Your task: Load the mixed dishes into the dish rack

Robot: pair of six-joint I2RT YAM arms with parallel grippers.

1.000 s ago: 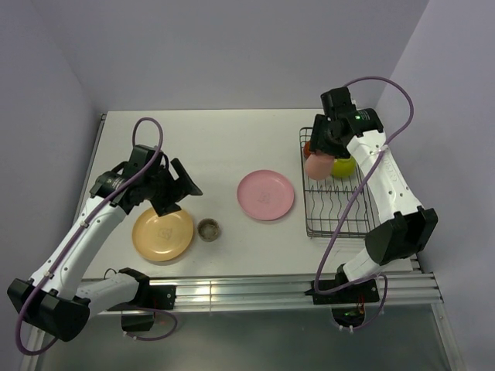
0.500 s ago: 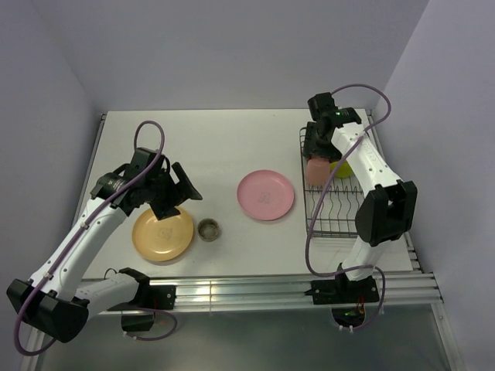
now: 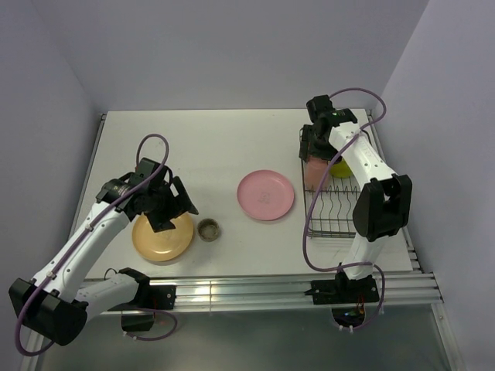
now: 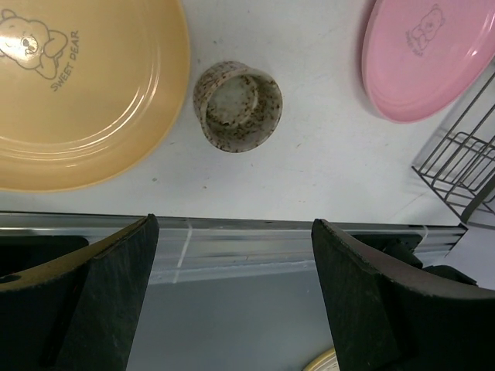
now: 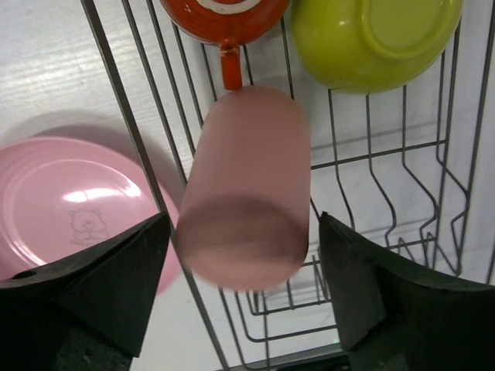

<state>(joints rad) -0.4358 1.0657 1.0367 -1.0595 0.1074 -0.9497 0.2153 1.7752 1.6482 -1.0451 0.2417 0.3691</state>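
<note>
Salmon tumbler rests blurred between right claw fingers, parted and apparently not clamping, at dish rack left edge.

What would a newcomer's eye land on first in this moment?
The salmon plastic tumbler, blurred, is between the open fingers of the right gripper in the black wire dish rack, where a lime-green bowl and a red-orange mug already lie. On the table, a round pink plate lies beside the rack, and a pale orange plate and small speckled cup lie near the open left gripper.
</note>
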